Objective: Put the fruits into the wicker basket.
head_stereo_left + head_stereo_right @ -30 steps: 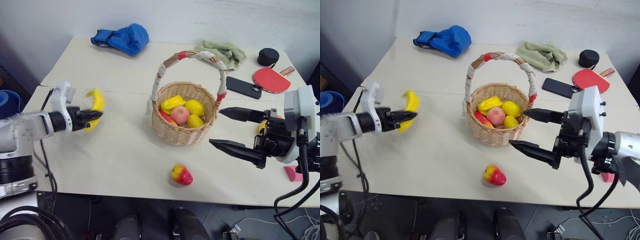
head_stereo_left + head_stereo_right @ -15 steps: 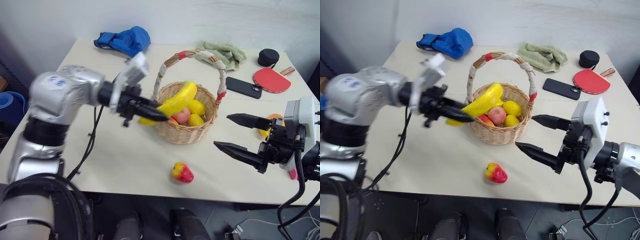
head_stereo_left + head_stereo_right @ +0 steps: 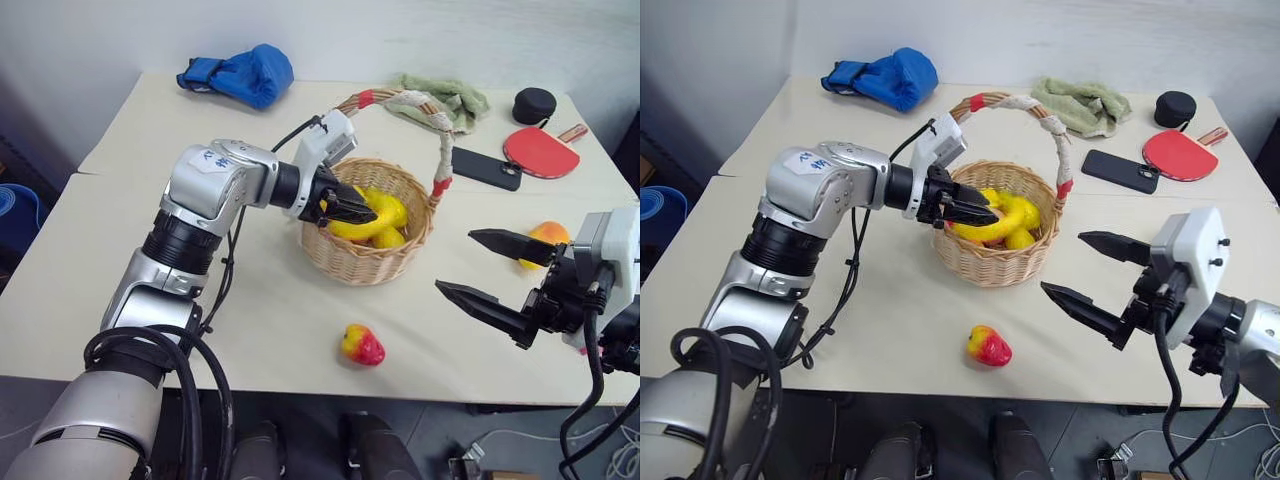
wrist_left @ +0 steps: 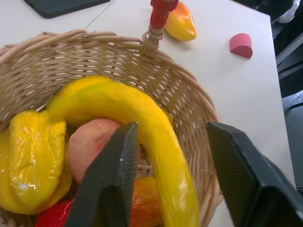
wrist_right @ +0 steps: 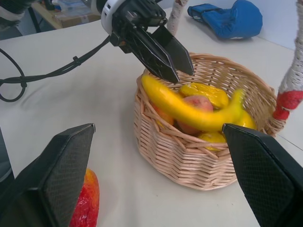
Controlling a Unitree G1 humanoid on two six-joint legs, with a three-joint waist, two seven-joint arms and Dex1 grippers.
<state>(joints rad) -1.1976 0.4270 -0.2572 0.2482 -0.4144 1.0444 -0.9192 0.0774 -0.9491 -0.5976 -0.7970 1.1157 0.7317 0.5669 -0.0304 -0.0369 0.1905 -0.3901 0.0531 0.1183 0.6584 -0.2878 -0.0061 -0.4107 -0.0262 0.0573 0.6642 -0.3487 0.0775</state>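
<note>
Over wicker basket, left gripper jaws apart, banana lying loose inside, right gripper wide open, empty

Setting: robot test room or lab, staged for handling trials.
Evidence:
- Plain cream tabletop made of two slabs butted together, set against a bare white wall.
- Unrelated props scattered along the far edge: blue boxing glove at the far left corner; crumpled green towel; black phone; red table-tennis paddle and black round puck at the far right corner.
- Toy plastic fruit in a wicker basket mid-tabletop.
- Loose black cables hanging below the near edge.
</note>
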